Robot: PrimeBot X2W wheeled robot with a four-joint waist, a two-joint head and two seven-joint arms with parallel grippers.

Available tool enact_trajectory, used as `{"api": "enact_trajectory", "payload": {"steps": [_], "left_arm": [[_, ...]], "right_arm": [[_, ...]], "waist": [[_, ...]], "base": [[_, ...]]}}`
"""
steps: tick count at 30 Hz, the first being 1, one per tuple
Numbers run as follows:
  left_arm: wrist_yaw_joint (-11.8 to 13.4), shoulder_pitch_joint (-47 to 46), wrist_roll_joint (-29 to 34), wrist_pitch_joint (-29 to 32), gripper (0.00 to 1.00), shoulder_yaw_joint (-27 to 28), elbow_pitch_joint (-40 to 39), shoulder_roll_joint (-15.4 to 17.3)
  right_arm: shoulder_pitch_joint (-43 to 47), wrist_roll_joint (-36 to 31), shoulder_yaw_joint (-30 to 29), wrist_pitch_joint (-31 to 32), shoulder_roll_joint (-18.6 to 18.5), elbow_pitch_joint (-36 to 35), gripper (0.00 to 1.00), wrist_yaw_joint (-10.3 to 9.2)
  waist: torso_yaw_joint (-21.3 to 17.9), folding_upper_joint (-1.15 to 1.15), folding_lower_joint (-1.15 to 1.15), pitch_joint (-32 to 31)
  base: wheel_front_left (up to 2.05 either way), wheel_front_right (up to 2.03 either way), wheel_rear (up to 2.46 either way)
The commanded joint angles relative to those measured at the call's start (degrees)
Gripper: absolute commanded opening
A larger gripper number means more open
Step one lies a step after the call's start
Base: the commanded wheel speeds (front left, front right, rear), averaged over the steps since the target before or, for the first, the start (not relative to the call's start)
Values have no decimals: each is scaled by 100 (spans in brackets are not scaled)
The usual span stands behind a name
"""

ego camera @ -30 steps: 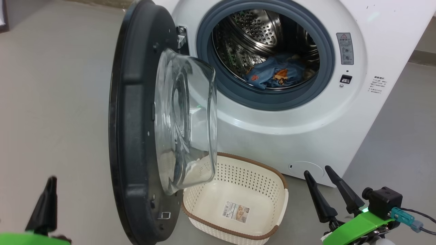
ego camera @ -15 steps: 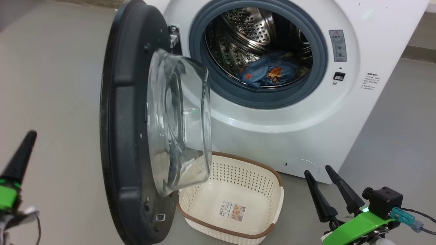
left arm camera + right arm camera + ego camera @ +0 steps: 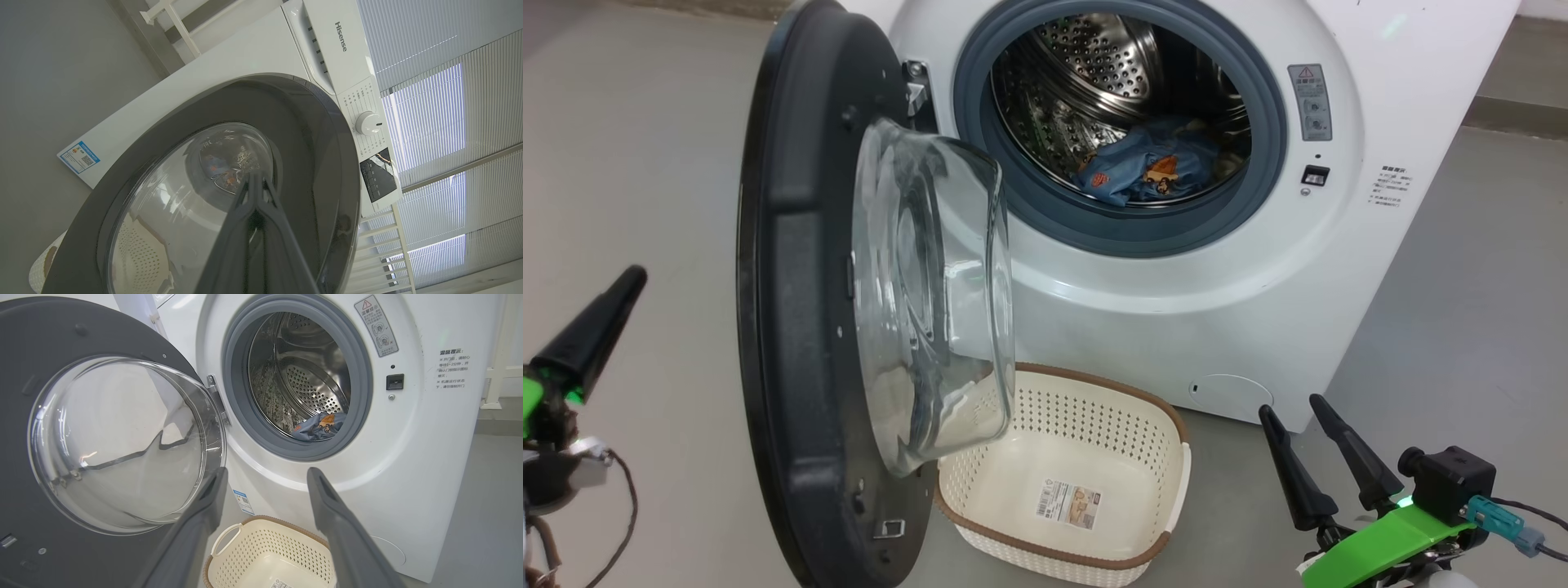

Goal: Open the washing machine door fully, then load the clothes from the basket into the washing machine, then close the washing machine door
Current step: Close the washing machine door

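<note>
Holds the left gripper low at the left side, tilted up and to the right. Has its two dark fingers pressed tight together, tips touching. Holds the right gripper low at the right side, pointing up and a little to the left. Has those fingers spread wide apart. Shows a green wrist and a small black box just behind them.

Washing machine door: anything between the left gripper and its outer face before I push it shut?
Nothing visible: the left gripper, jaws shut, points at the outer face of the washing machine door, only air between.
</note>
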Motion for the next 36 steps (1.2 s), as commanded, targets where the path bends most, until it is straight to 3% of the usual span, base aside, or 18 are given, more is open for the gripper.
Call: {"api": "enact_trajectory", "payload": {"steps": [1, 8, 30, 36], "left_arm": [[67, -318, -81, 63, 0, 171, -135, 229], [364, -403, -288, 337, 0, 27, -199, 113], [739, -414, -548, 798, 0, -510, -976, -261], [709, -559, -506, 760, 0, -686, -922, -418]], "right_arm": [[-102, 1, 106, -28, -43, -147, 100, 9], [-139, 7, 128, -28, -41, -134, 100, 9], [-189, 37, 133, -28, -73, -130, 100, 9], [-199, 45, 147, -28, -73, -113, 100, 9]], "waist": [[-9, 0, 0, -2], [-94, 0, 0, -7], [-518, 0, 0, -55], [-737, 0, 0, -44]], "base": [[0, 0, 0], [0, 0, 0], [0, 0, 0], [0, 0, 0]]}}
